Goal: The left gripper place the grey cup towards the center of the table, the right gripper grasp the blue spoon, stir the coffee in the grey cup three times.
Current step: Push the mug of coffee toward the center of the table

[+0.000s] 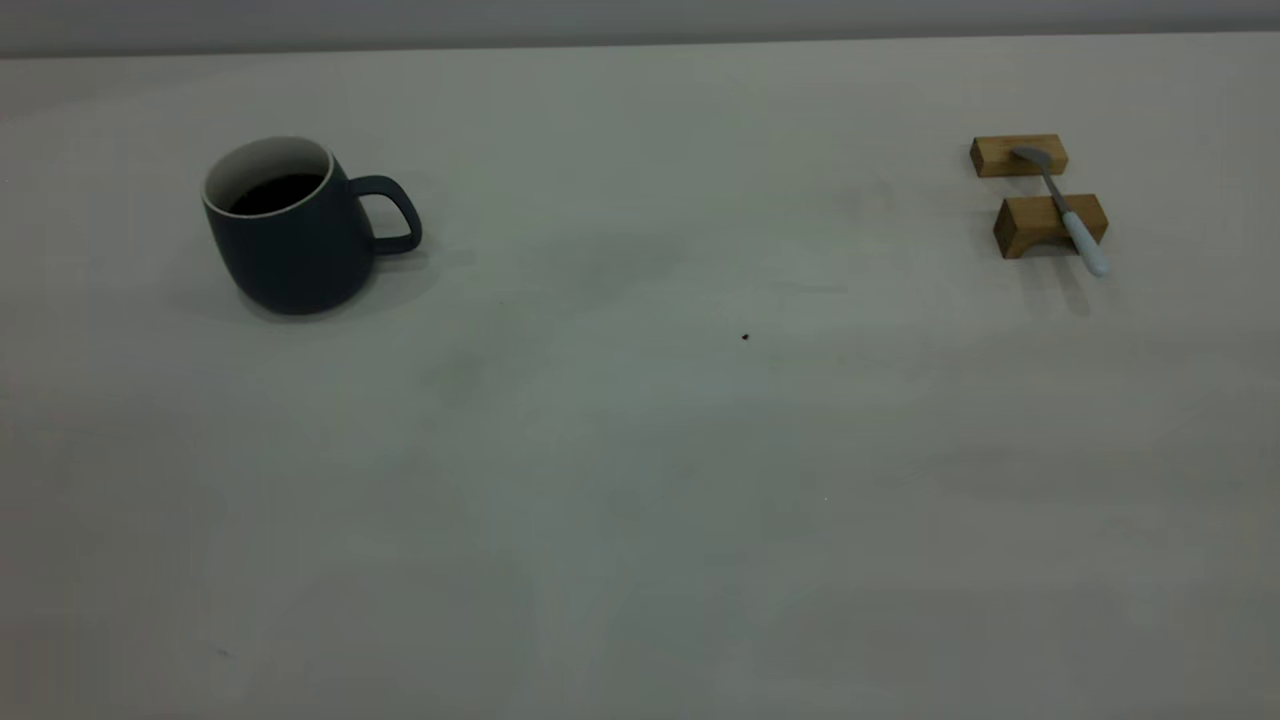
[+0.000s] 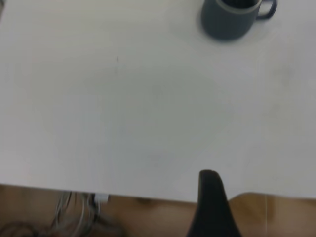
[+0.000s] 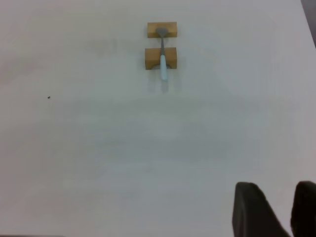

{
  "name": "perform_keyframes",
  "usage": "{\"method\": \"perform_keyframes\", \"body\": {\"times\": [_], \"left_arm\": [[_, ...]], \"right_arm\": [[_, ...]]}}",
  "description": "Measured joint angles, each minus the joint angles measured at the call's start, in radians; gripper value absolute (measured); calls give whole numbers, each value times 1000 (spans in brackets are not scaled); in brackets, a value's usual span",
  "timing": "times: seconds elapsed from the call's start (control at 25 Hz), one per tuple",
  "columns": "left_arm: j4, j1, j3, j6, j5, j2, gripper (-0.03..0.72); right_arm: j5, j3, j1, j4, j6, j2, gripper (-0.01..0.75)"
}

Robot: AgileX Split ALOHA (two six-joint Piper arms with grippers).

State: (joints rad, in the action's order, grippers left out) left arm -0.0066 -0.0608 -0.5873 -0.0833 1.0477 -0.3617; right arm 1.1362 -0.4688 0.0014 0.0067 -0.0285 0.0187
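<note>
Starting at the fingers: the right gripper (image 3: pixel 276 210) shows two dark fingers (image 3: pixel 249 207) at the lower right of its wrist view, a gap between them, so they stand spread and hold nothing. The left gripper shows only one dark finger (image 2: pixel 211 202) at the bottom edge of its wrist view; whether that pair is spread or pressed together cannot be told. Neither arm appears in the exterior view.

Moving outward, the grey cup (image 1: pixel 290 235) sits upright in the upper left of the exterior frame, handle pointing right, the coffee (image 1: pixel 275 193) dark inside it. It is well apart from the surface's (image 1: pixel 640 500) middle, where a tiny dark speck (image 1: pixel 745 337) lies. The blue spoon (image 1: pixel 1070 215) rests across two wooden blocks (image 1: pixel 1045 225) in the upper right, pale handle overhanging the nearer block.

By the look of it, nothing is done: cup unmoved, spoon ungrasped, all three stirs still to come.

Cut off: the cup's rim in the left wrist view, and most of both grippers.
</note>
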Motion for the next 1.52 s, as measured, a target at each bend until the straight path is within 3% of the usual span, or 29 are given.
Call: {"method": "perform_keyframes", "body": {"times": [0.36, 0.68, 1.0, 1.16, 1.52], "left_arm": [[-2, 0, -68, 32, -349, -590, 585], [-2, 0, -255, 131, -541, -1131, 585], [-3, 0, -553, 334, -572, -1506, 585], [-3, 0, -714, 539, -561, -1648, 585], [-3, 0, -1011, 1027, -389, -1914, 585]], "right_arm": [[0, 0, 0, 0, 0, 0, 238], [0, 0, 0, 0, 0, 0, 238], [0, 0, 0, 0, 0, 0, 238], [0, 0, 0, 0, 0, 0, 238], [0, 0, 0, 0, 0, 0, 238]]}}
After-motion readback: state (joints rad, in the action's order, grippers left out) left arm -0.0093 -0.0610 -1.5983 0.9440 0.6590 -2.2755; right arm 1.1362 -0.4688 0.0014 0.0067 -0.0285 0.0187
